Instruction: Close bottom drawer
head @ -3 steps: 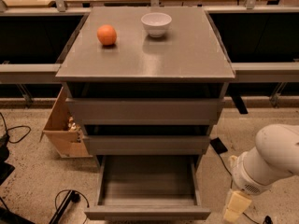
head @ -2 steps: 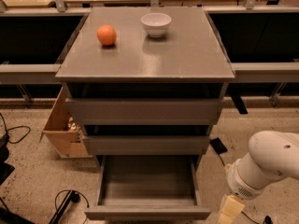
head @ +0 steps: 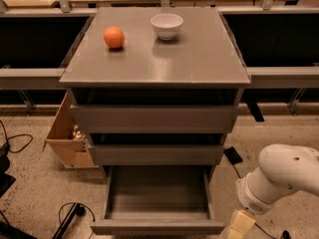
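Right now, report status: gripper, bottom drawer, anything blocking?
Gripper low, beside the bottom drawer at its right front corner; contact unclear. Drawer pulled out, nothing visible inside. Cable on the floor to its left, clear of its path.

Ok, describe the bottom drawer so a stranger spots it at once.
Find the grey cabinet topped by an orange and a white bowl. The bottom drawer is its lowest, the gripper beside its front corner. Unlike the two above, it is pulled far out, empty.

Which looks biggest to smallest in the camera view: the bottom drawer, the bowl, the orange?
Bottom drawer
Bowl
Orange, slightly smaller than the bowl
The gripper is low, right of the drawer.
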`<state>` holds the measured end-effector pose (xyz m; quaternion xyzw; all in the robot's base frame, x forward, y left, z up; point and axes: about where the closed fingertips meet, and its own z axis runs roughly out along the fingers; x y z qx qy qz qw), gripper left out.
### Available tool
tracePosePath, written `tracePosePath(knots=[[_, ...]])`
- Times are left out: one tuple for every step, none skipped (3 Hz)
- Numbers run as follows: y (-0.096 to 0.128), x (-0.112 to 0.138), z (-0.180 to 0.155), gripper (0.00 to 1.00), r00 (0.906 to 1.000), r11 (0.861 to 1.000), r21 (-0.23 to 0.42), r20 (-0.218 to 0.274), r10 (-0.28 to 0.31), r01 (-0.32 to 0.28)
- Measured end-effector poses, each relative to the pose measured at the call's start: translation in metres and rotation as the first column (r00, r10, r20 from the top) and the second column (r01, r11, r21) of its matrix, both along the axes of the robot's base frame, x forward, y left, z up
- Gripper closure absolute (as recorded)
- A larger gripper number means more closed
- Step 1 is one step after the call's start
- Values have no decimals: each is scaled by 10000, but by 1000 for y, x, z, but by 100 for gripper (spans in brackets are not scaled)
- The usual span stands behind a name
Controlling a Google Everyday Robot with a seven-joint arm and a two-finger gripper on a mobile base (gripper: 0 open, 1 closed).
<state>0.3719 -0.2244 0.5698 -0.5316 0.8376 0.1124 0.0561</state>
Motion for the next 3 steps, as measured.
tracePosePath(knots=[[4, -9, -90, 0, 9998, 9998, 160, -147, 122, -120], [8, -2, -150, 0, 9991, 9992, 378, 392, 131, -146], [12, 10, -199, 0, 9967, 9969, 764, 801, 110, -172]])
